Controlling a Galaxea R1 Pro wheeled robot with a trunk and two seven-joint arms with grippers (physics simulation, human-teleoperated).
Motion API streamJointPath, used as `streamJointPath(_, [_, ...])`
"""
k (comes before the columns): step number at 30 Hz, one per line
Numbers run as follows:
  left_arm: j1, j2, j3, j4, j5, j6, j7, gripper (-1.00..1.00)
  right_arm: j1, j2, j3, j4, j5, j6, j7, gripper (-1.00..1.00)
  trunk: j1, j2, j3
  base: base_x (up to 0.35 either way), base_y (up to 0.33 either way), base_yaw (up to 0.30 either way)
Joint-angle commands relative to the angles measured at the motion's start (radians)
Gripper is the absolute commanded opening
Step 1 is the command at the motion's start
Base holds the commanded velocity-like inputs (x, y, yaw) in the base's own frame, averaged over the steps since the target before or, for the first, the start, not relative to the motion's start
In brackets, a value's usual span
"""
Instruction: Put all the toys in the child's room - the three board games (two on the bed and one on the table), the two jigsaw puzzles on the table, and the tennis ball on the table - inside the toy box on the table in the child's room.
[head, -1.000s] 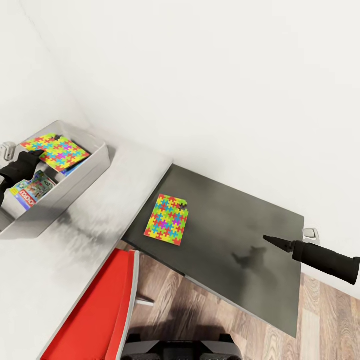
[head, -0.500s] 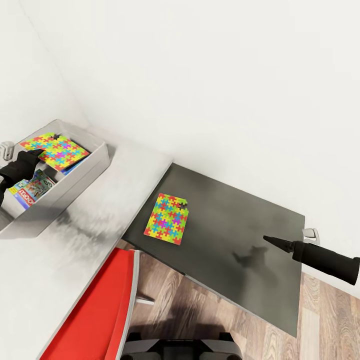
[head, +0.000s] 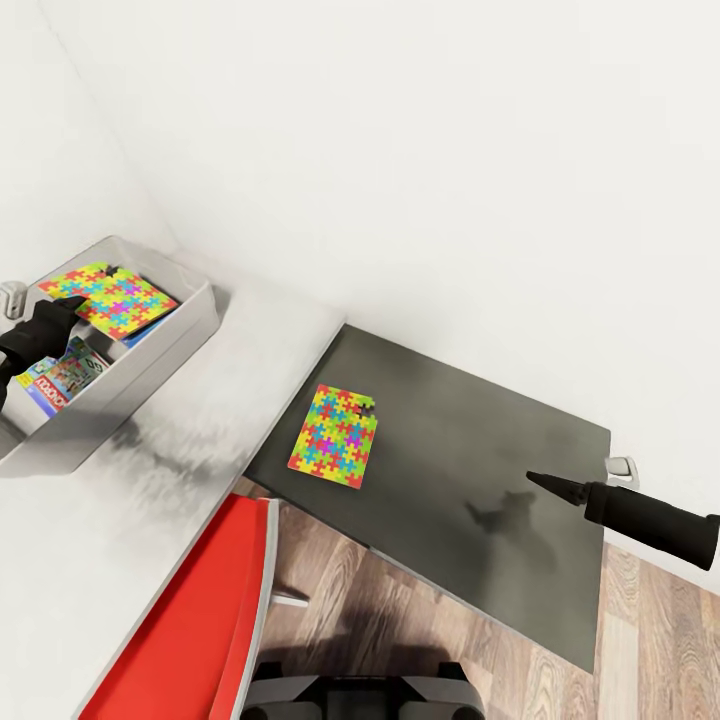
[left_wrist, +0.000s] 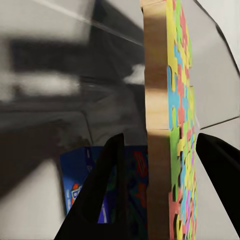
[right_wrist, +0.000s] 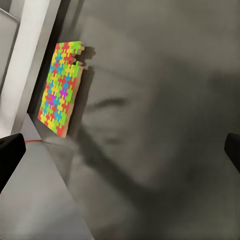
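Note:
The pale grey toy box (head: 185, 335) stands on the table (head: 200, 440) at the left. Inside it one jigsaw puzzle (head: 110, 298) leans on a printed board game (head: 62, 376) and a blue one (left_wrist: 80, 185). My left gripper (head: 68, 308) is open, its fingers (left_wrist: 111, 180) straddling that puzzle's edge (left_wrist: 159, 110) with a gap. The second jigsaw puzzle (head: 335, 437) lies flat on the dark cabinet, also in the right wrist view (right_wrist: 61, 85). My right gripper (head: 535, 478) hovers open to its right. The tennis ball and bed are out of view.
The low dark grey cabinet (head: 470, 440) adjoins the table's right end, against the white wall. A red chair (head: 195, 620) stands in front of the table, just left of my base (head: 360, 695). Wood-plank floor (head: 650, 640) shows at the lower right.
My left gripper has barely moved at the puzzle in the toy box, with the board game about as visible as before. The right arm has not moved.

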Motion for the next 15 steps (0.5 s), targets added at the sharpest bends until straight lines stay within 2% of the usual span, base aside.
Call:
streamJointPath(1, [0.000,0.000,-0.009,0.007,-0.021,0.004,0.016,-1.00,-0.001,0.000,-0.001,0.000,0.000,0.006,0.002,1.00,0.000,-0.001,-0.001,0.000,0.000,0.000])
streamJointPath(15, [-0.002,0.001,-0.009,0.005,-0.017,0.005,0.017,-1.00,-0.001,0.001,0.010,0.000,0.000,0.006,0.003,1.00,0.000,-0.001,-0.002,0.000,0.000,0.000])
